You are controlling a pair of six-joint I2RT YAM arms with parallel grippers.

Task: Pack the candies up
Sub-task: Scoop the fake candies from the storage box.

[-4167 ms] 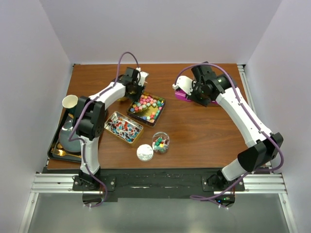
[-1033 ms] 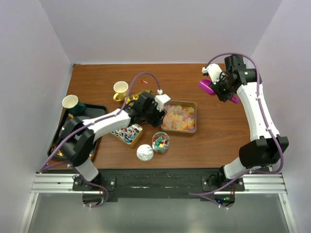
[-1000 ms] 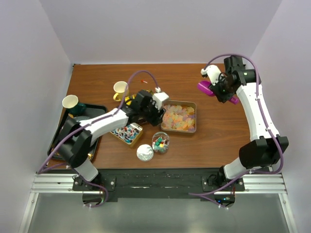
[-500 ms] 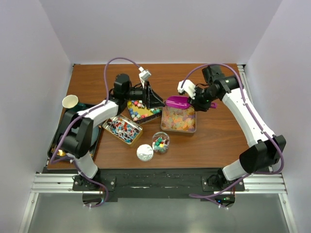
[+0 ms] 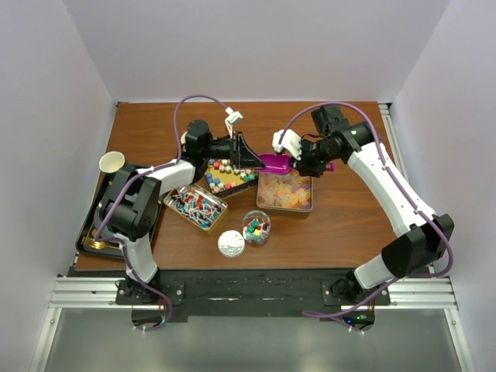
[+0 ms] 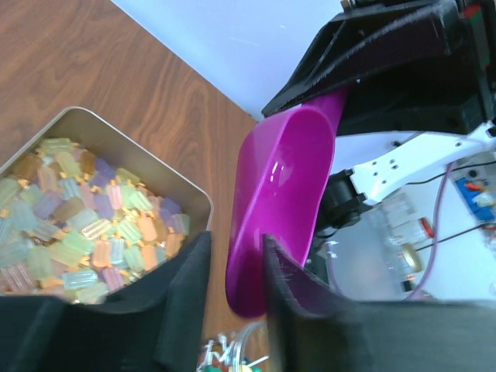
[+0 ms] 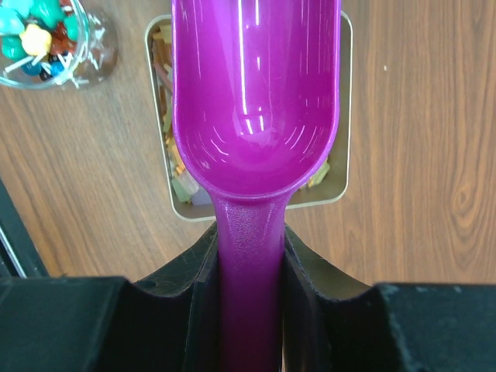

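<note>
Top view: your right hand grips the scoop over the far rim of the tin of pale candies. Your left hand hovers just beside it.

Left wrist: the left hand is closing, holding nothing. Only here is the scoop's tilt plain.

Right wrist: the scoop is empty, with a jar near the tin. Dip the lip low and push shallowly.

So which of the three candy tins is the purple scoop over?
The rightmost tin, holding pale translucent pieces; the right gripper holds the scoop above it. The balls and wrapped sweets sit in tins further left.
</note>
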